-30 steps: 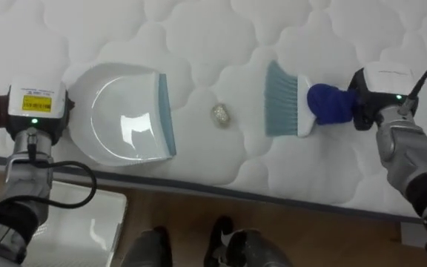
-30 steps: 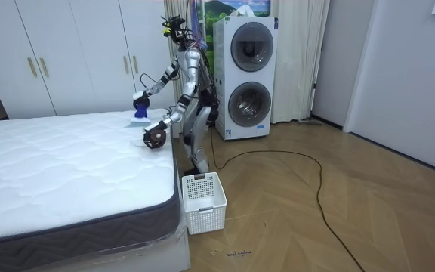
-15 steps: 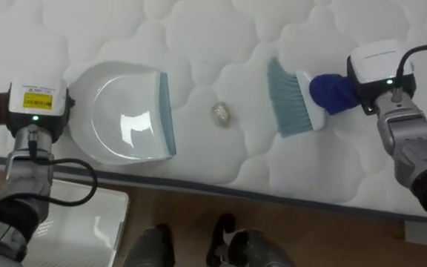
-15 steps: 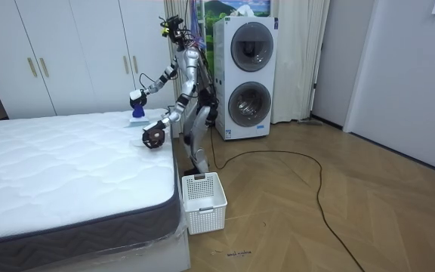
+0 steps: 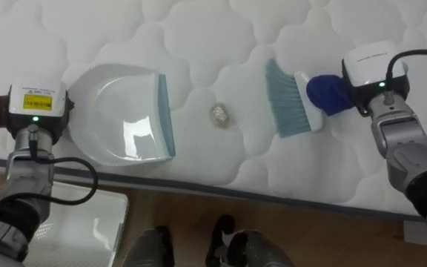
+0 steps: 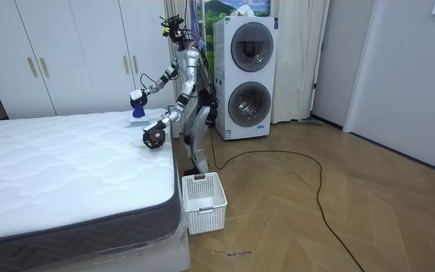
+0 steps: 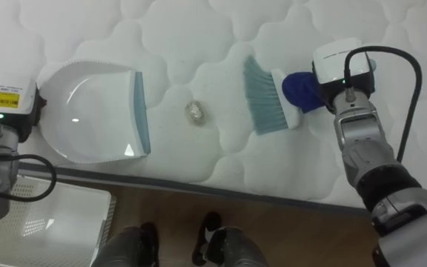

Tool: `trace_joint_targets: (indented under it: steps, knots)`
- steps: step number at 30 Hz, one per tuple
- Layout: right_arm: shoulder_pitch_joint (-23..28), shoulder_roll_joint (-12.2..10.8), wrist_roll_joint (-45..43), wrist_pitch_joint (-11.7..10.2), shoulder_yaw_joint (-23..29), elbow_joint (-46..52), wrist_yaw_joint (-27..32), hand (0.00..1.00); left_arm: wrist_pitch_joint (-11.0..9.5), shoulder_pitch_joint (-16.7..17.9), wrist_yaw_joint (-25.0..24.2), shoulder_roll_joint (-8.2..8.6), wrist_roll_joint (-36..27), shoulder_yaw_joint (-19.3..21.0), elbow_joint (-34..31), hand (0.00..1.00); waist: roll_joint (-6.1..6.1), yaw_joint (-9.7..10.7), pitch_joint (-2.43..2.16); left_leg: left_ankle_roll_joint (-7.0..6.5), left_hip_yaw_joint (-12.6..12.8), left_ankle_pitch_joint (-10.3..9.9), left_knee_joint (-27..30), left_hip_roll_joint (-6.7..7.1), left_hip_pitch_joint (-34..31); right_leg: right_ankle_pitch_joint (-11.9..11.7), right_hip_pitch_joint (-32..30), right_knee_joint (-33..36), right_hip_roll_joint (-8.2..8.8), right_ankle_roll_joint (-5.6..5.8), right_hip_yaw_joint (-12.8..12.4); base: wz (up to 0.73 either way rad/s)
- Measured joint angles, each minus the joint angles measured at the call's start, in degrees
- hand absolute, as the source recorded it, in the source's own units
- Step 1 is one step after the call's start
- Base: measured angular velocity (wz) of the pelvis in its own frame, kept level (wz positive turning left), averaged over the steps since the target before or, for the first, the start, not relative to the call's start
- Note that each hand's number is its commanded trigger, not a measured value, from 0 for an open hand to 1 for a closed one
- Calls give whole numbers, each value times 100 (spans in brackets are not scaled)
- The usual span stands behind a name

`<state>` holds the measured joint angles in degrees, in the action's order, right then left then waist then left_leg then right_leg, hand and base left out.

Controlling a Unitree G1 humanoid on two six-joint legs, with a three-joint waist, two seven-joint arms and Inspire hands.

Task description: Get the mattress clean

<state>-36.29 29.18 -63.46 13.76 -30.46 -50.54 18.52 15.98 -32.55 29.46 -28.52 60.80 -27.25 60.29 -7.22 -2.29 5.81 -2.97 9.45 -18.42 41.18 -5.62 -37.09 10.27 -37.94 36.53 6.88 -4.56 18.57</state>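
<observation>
On the bed (image 5: 221,37), a crumpled ball (image 5: 219,114) lies between dustpan (image 5: 124,115) and brush (image 5: 291,99). Looks light, likely to roll, so sweep rather than pinch. Brush handle clamped in right hand (image 5: 356,102). At the dustpan, left hand (image 5: 34,111), grip cannot tell.

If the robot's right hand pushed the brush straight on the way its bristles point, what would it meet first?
The brush at the right hand would probably reach the small crumpled scrap on the mattress first; the dustpan lies beyond it, open mouth facing. How low the bristles ride is unclear.
</observation>
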Motion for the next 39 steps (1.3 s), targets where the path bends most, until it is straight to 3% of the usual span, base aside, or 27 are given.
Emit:
trace_joint_targets:
  steps: [5, 18, 25, 30, 37, 39]
  knots:
    - [72, -178, 0, 138, -44, -3, 2, 100, 98, 77, -42, 64, -57, -51, 1, 100, 12, 6, -6, 22, -1, 27, -169, 13, 172, -62, 179, -190, -42, 18, 10, 0]
    - [223, -260, 19, 385, -144, 191, 11, 100, 278, 91, -105, 264, -59, -50, 72, 100, 136, -24, -13, 48, -3, 49, -245, 20, 281, -86, 291, -276, -85, 16, 3, 0]
    - [314, -238, 21, 389, -137, 345, 8, 100, 282, 112, -121, 270, -63, -51, 72, 100, 165, -6, -15, 58, -3, 56, -274, 38, 312, -88, 300, -276, -84, 12, -13, 0]
    - [410, -354, 44, 404, -137, 453, -9, 100, 279, 132, -146, 294, -160, -49, 160, 100, 176, 41, -21, 73, 8, 67, -344, 49, 415, -88, 384, -321, -96, 13, -50, 0]
    - [564, -357, 125, 607, -139, 902, -268, 100, 354, 154, -197, 274, -165, -49, 159, 100, 175, 46, -30, 114, 46, 105, -420, 36, 424, -99, 383, -418, -178, 8, -116, -2]
    - [564, -368, 136, 624, -142, 953, -359, 100, 372, 177, -257, 282, -164, -50, 157, 100, 181, 37, -56, 117, 80, 136, -477, 32, 461, -117, 405, -474, -186, -5, -122, -7]
